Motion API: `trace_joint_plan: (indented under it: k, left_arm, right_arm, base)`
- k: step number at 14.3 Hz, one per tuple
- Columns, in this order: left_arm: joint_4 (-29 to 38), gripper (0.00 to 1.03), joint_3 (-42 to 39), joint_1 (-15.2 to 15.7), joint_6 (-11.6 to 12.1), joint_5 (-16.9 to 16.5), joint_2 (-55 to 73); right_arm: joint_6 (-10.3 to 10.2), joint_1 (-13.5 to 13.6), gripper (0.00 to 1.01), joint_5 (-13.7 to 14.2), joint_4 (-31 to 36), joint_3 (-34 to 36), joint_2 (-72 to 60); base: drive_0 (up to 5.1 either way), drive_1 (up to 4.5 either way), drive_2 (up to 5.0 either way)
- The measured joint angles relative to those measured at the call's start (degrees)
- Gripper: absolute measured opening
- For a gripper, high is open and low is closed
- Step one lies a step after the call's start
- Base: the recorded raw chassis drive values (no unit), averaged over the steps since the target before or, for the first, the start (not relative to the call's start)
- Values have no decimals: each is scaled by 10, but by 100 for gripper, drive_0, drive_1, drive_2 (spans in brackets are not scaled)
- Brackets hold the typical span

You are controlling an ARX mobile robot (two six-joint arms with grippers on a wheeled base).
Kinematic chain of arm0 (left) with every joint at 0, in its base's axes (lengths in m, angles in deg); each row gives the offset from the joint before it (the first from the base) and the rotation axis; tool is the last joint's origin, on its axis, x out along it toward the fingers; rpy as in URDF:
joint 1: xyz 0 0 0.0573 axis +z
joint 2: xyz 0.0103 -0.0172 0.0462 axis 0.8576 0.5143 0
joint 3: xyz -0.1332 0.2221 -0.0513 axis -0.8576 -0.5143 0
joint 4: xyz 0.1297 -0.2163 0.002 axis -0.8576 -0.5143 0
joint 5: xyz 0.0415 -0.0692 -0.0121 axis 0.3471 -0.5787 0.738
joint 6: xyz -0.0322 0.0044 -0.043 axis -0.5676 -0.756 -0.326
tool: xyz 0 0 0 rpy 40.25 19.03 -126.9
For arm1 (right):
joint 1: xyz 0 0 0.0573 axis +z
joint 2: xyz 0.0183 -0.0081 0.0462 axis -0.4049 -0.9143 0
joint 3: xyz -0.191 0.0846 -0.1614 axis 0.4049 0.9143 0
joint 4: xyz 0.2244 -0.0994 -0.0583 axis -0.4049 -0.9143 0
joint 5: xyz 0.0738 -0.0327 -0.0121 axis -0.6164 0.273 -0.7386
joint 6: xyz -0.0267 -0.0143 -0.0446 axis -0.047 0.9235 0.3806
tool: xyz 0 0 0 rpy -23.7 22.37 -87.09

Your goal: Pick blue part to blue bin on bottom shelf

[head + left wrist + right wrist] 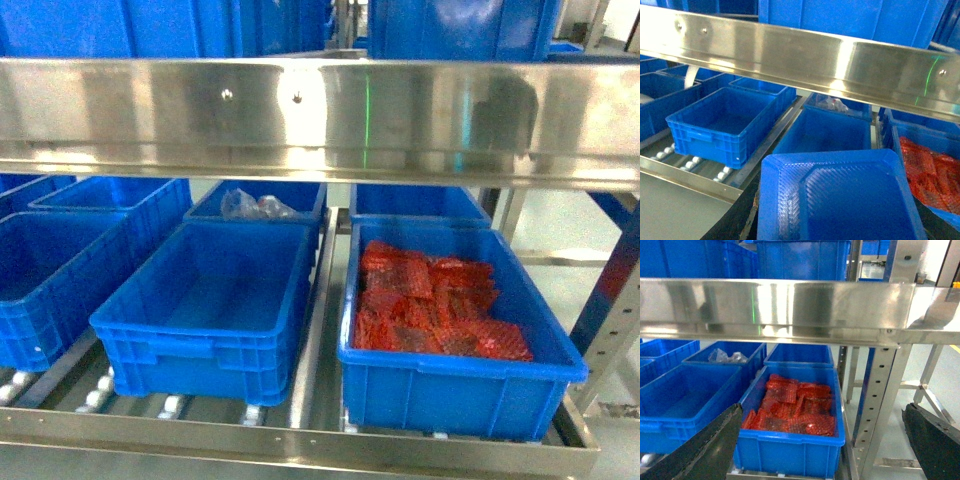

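The blue part (840,197), a smooth, thick block with rounded edges, fills the bottom of the left wrist view. My left gripper (837,231) is shut on it, and only dark fingers (737,220) show at its sides. Just beyond it an empty blue bin (825,132) (215,300) stands on the bottom shelf (300,440), a steel rack with white rollers (100,385). My right gripper (822,412) is open in front of a blue bin of red parts (792,407) (440,315). Neither gripper shows in the head view.
A wide steel rail of the upper shelf (320,110) (805,55) crosses above the bins, with blue bins on top. More blue bins (45,270) stand at the left, and one behind holds clear bags (255,207). A perforated upright post (877,405) stands at the right.
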Motion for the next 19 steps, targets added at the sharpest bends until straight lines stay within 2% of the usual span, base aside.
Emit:
trace_joint_plan:
  k: [19]
  left_arm:
    - [0,44,-1,0,0,-2,0]
  right_arm:
    - [0,0,98,0,-1,0,0]
  base:
    - [0,0,0]
